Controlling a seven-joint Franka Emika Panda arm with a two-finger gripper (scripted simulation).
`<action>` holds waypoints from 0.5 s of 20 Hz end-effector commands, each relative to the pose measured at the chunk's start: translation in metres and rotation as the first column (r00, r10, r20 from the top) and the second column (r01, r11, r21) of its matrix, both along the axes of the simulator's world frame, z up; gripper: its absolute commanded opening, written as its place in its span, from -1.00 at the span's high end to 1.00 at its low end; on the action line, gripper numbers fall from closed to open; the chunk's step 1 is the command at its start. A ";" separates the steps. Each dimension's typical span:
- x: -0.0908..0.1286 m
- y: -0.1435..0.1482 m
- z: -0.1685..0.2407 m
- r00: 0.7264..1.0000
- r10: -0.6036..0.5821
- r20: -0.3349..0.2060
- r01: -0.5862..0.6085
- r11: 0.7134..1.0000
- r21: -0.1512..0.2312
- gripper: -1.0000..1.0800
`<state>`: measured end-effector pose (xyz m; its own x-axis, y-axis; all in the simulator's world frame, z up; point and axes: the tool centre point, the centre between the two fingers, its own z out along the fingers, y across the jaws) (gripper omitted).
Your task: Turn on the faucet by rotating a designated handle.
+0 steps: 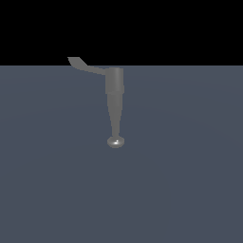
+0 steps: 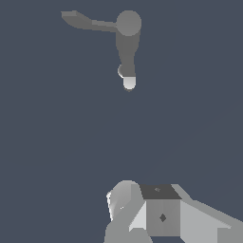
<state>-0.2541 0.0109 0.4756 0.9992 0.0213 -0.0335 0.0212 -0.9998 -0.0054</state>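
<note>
The matte grey faucet stands on the blue-grey floor, its cylindrical body at the top and its long upright column tapering down to a shiny rounded piece. The thin flat handle sticks out from the body toward the exterior view's left and ends in a wider upturned end. No part of the arm shows in the exterior view. The wrist view looks down on the faucet and its handle. In that view, parts of my gripper show well apart from the faucet, touching nothing. Its fingers are cut off by the frame, so their gap is unclear.
A flat blue-grey floor lies all around the faucet. Behind it the background is black.
</note>
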 end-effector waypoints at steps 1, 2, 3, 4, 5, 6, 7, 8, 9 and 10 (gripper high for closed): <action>0.000 0.000 0.000 1.000 0.000 0.000 0.000 1.000 0.000 1.00; 0.000 0.000 0.000 1.000 -0.001 0.001 0.001 1.000 0.000 1.00; 0.001 -0.001 0.002 1.000 -0.003 0.005 0.003 1.000 -0.001 1.00; 0.001 -0.002 0.003 1.000 -0.008 0.011 0.008 1.000 -0.001 1.00; 0.002 -0.003 0.006 1.000 -0.014 0.019 0.014 1.000 -0.002 1.00; 0.003 -0.005 0.009 0.999 -0.021 0.029 0.021 1.000 -0.003 1.00; 0.004 -0.007 0.013 0.999 -0.029 0.039 0.029 1.000 -0.004 1.00; 0.005 -0.009 0.016 0.998 -0.035 0.048 0.035 0.999 -0.004 1.00; 0.006 -0.010 0.018 0.998 -0.039 0.054 0.040 0.999 -0.005 1.00; 0.006 -0.010 0.019 0.997 -0.042 0.057 0.042 0.999 -0.005 1.00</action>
<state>-0.2491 0.0023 0.4916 0.9998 -0.0142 0.0146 -0.0142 -0.9999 -0.0002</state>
